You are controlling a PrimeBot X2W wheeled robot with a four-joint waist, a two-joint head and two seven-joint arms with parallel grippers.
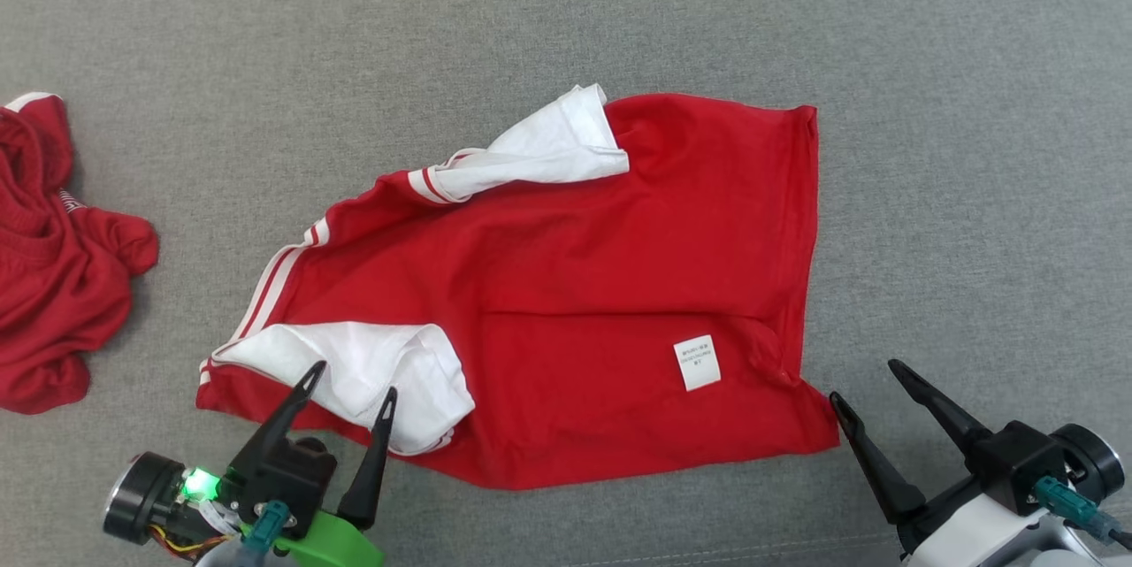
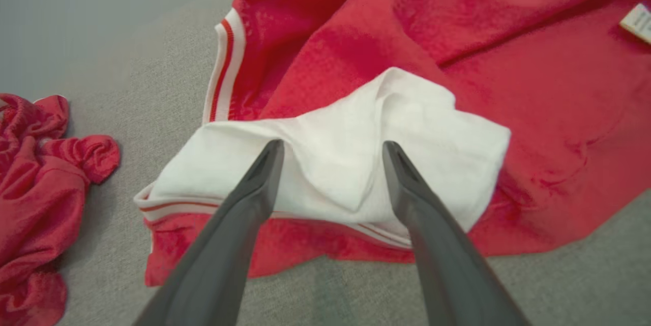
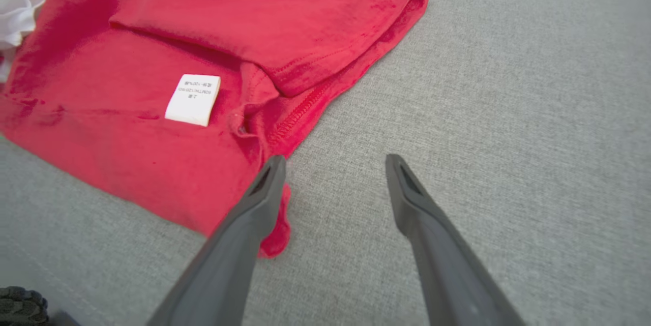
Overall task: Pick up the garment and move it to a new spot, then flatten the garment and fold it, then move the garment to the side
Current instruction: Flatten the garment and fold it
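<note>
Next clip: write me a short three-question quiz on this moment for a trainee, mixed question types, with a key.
1. True or false: the left gripper is shut on the lower white sleeve.
2. In the head view, what lies to the left of the spread red garment? A: a crumpled red garment. B: a white towel. C: a hanger.
3. Fill in: the right gripper, at the spread red garment's near corner, stands ___.
Key: 1 false, its jaws are open over the sleeve; 2 A; 3 open.
</note>
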